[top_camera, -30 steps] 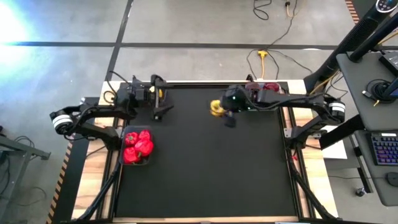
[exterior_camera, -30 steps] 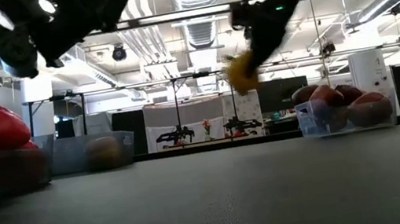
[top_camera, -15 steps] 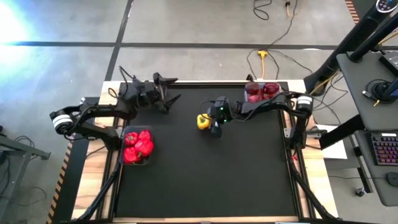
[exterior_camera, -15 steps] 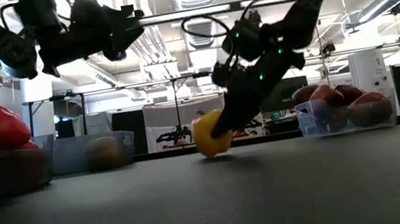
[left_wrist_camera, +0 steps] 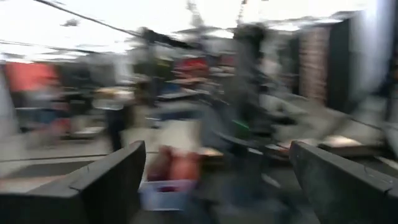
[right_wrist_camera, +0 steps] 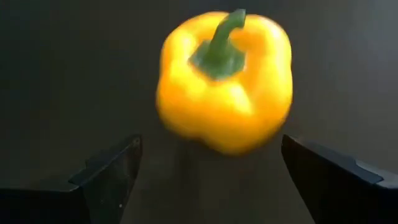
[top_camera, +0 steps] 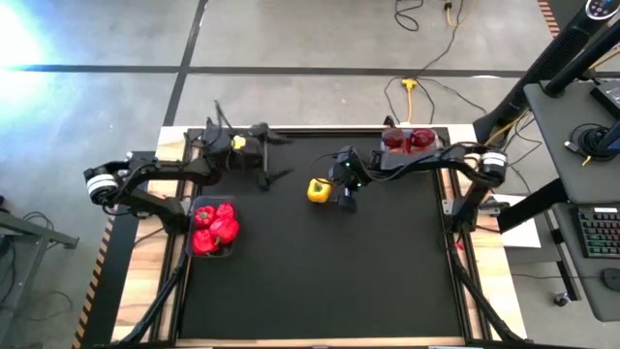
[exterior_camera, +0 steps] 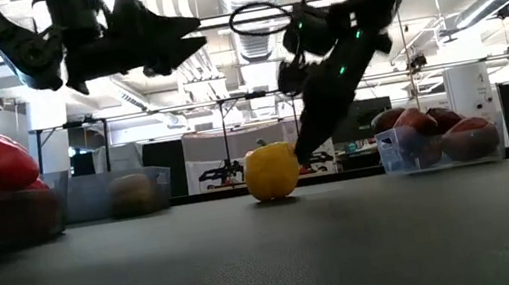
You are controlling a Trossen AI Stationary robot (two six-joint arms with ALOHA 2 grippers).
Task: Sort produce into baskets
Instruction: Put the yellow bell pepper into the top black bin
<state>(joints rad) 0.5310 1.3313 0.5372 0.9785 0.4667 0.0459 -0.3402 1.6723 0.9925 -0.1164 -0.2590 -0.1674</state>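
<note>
One yellow pepper (top_camera: pixel 317 190) sits on the black desk (top_camera: pixel 320 281), upper centre of the high view, stem up. We find the right gripper (top_camera: pixel 344 197) just beside it, jaws released and spread wide, not touching it. At left, a dark basket (top_camera: pixel 212 229) holds red peppers (top_camera: pixel 213 226). Farther back, the left gripper (top_camera: pixel 271 163) hangs above the desk at upper left, jaws released, gripping nothing. At the far edge, upper right, a clear basket (top_camera: pixel 407 142) holds maroon fruits (top_camera: pixel 408 141).
</note>
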